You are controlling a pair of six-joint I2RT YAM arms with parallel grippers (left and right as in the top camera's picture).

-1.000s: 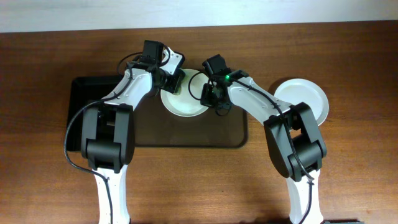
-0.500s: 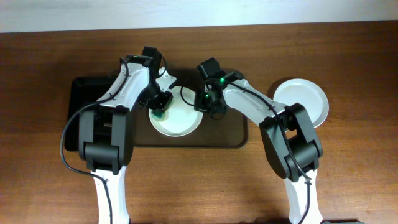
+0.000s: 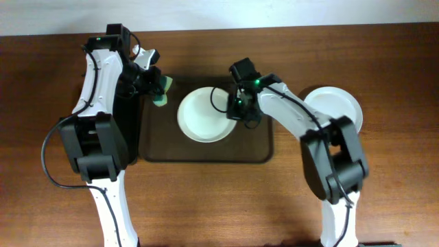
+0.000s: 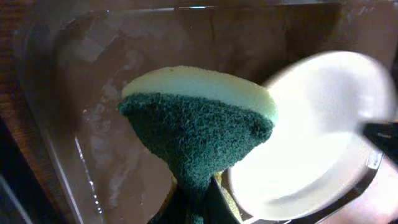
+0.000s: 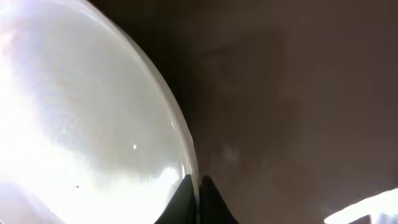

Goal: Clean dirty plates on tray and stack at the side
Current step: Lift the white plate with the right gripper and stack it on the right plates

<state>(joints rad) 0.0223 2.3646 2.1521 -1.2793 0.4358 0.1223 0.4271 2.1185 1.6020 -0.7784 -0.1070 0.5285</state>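
A white plate lies on the dark brown tray. My right gripper is shut on the plate's right rim. In the right wrist view its jaws pinch the rim of the plate above the tray. My left gripper is shut on a green and yellow sponge over the tray's far left corner, apart from the plate. The left wrist view shows the sponge with its green side up, the plate to its right and the tray. A second white plate lies on the table to the right.
A smaller black tray lies left of the brown tray, mostly hidden by my left arm. The wooden table ends at a white wall at the far edge.
My left gripper lifted the sponge off the plate and swung it up and left to the tray's far left corner. The plate, held by my right gripper, shifted slightly right.
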